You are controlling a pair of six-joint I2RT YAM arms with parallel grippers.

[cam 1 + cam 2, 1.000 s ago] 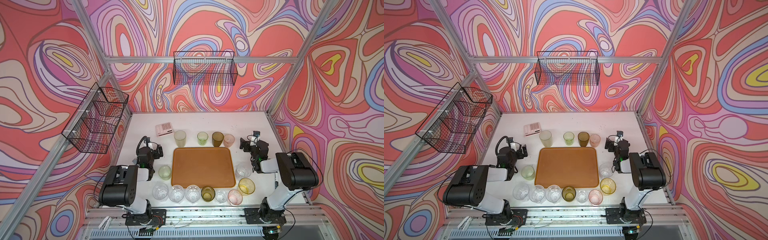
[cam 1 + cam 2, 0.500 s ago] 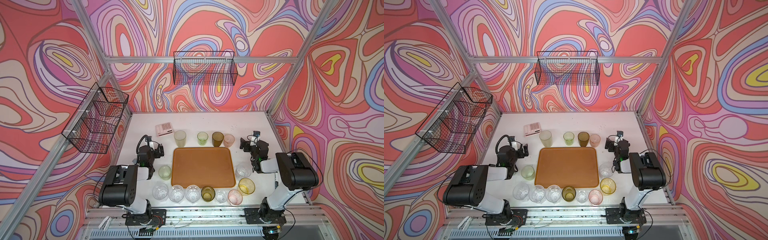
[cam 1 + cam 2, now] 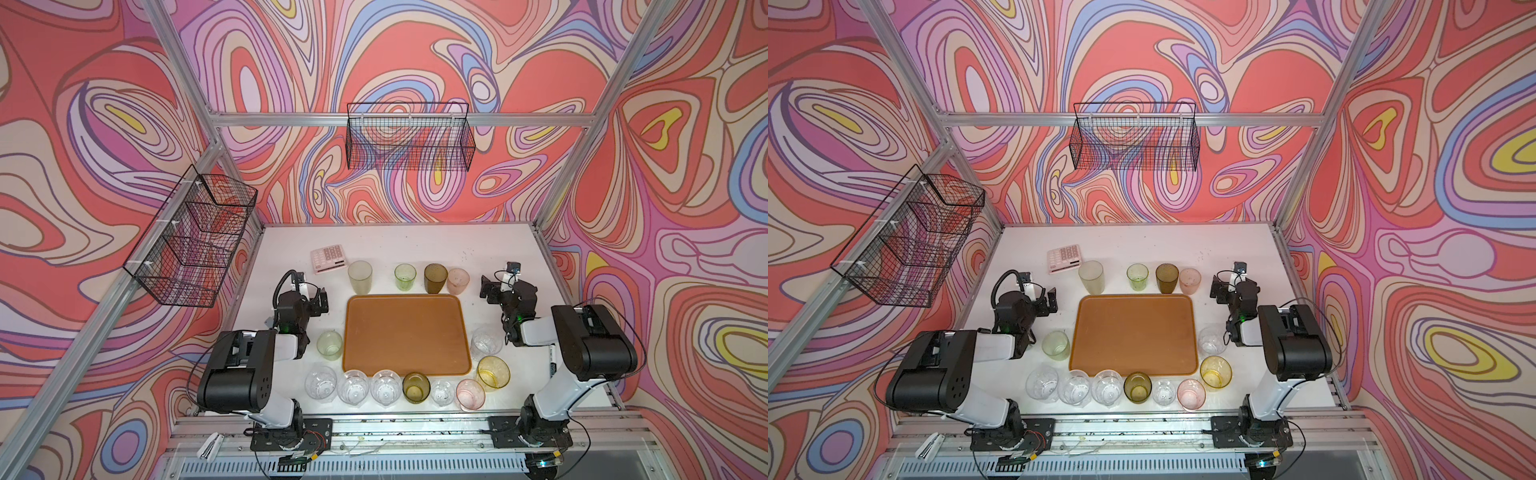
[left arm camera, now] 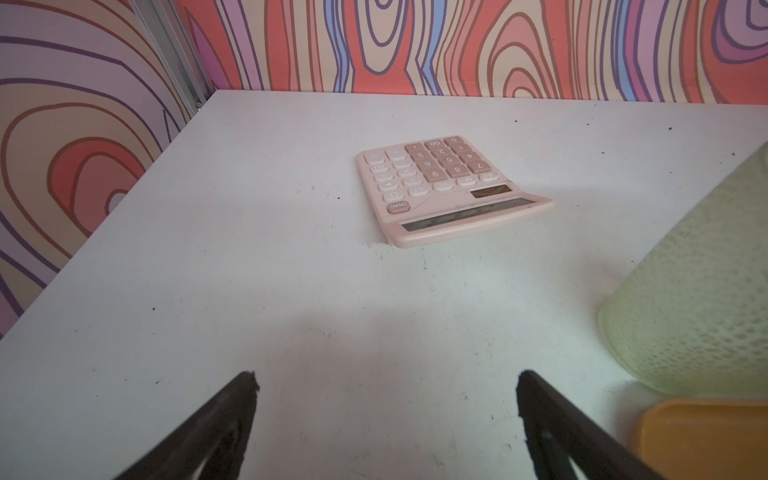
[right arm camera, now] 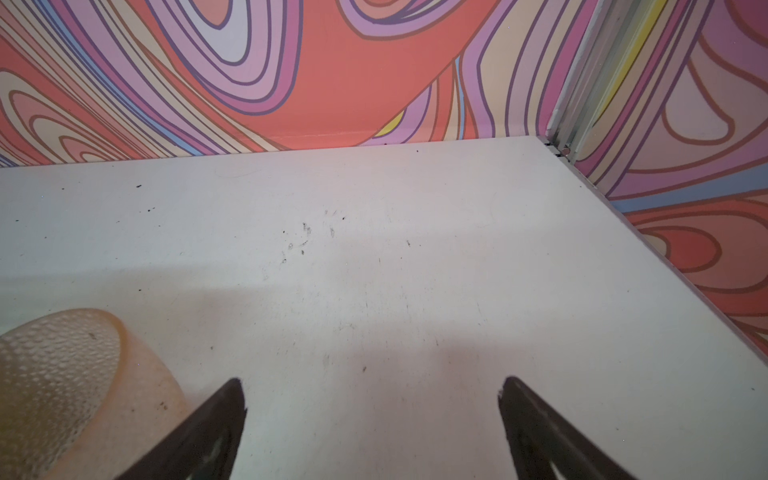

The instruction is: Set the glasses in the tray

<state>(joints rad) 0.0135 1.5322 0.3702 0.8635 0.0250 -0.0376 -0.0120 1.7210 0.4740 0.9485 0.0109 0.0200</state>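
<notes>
The orange-brown tray (image 3: 405,332) (image 3: 1133,332) lies flat in the middle of the table with nothing in it. The glasses ring it. Behind it stand a tall frosted one (image 3: 360,277) (image 4: 698,291), a green one (image 3: 405,277), a brown one (image 3: 435,279) and a pink one (image 3: 458,281) (image 5: 62,382). A pale green glass (image 3: 330,344) is at its left, a clear one (image 3: 486,340) and an amber one (image 3: 493,372) at its right. Several more line the front, among them an olive glass (image 3: 415,387). My left gripper (image 3: 320,302) (image 4: 386,382) is open over bare table left of the tray. My right gripper (image 3: 488,289) (image 5: 372,386) is open beside the pink glass.
A pink calculator (image 3: 328,258) (image 4: 444,191) lies at the back left of the white table (image 3: 415,245). Black wire baskets hang on the back wall (image 3: 409,139) and the left wall (image 3: 195,241). Metal frame posts stand at the table's corners.
</notes>
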